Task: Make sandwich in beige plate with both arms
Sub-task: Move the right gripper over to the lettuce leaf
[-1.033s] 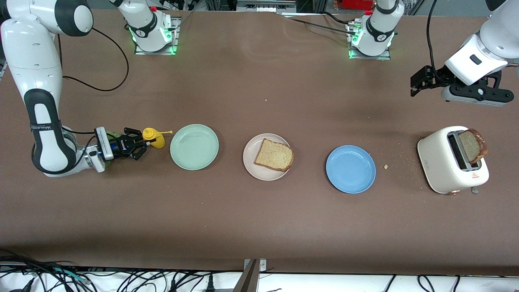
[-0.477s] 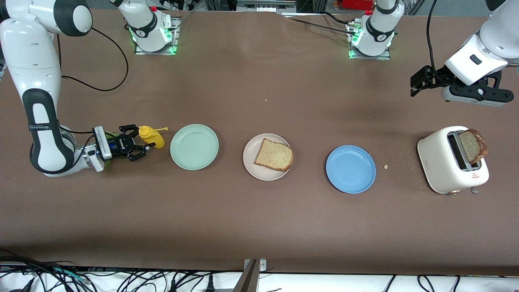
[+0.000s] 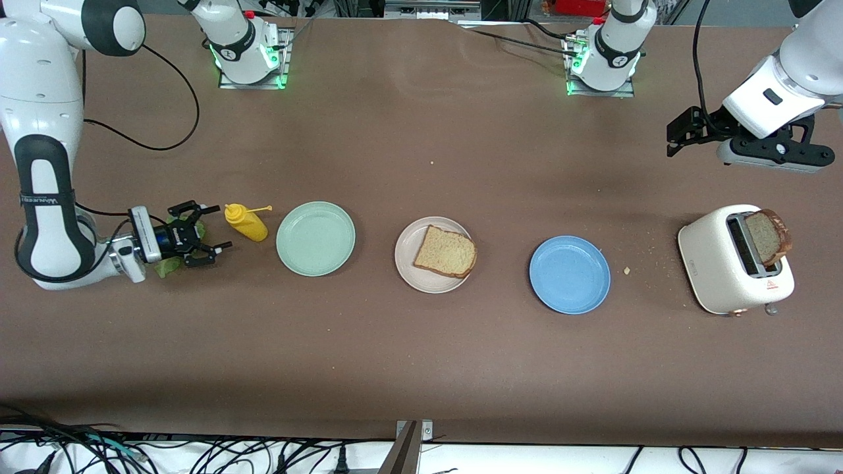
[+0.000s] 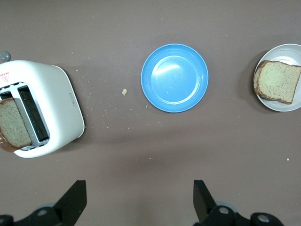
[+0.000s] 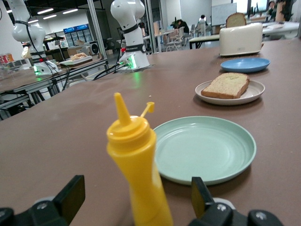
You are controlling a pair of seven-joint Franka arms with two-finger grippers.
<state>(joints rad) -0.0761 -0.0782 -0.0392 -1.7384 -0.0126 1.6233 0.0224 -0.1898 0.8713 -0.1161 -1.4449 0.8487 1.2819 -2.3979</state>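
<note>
So the whole setup sits on a big table (image 3: pixel 421 368) with a plain matte brown top, a few crumbs scattered toward one end. Along the edge nearest the front camera there's a white strip with a mess of black cables (image 3: pixel 197 454) running over it, plus a metal bracket (image 3: pixel 411 441) in the middle. From the right wrist view you get a look at the room: looks like an open lab or office, long ceiling lights (image 5: pixel 44 10), glass partitions with metal frames (image 5: pixel 94 28), more tables (image 5: pixel 28 80) off to the side, and what seems to be a whiteboard (image 5: pixel 223 12) farther off. A couple of people are in the distance, too small to make out.
</note>
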